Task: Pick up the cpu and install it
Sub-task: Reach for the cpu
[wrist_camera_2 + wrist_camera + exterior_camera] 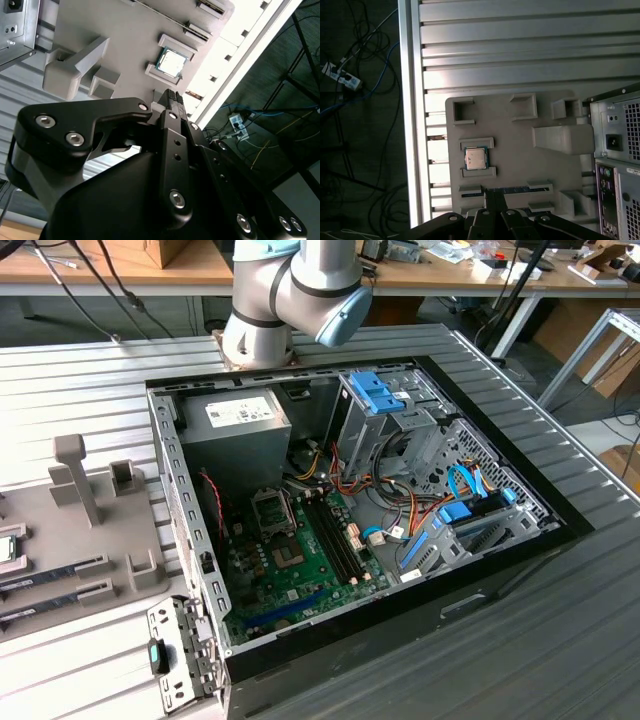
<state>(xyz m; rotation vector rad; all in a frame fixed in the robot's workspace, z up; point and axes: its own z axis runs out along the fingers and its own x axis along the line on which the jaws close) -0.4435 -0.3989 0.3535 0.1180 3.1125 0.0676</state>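
While its jaws are pressed together on nothing, the gripper hangs over the near edge of the grey tray. Just past its tip the cpu lies flat in its bracketed seat on that tray, apart from the gripper. Farther off, in the exterior view, the arm bends at the far edge of the open case.
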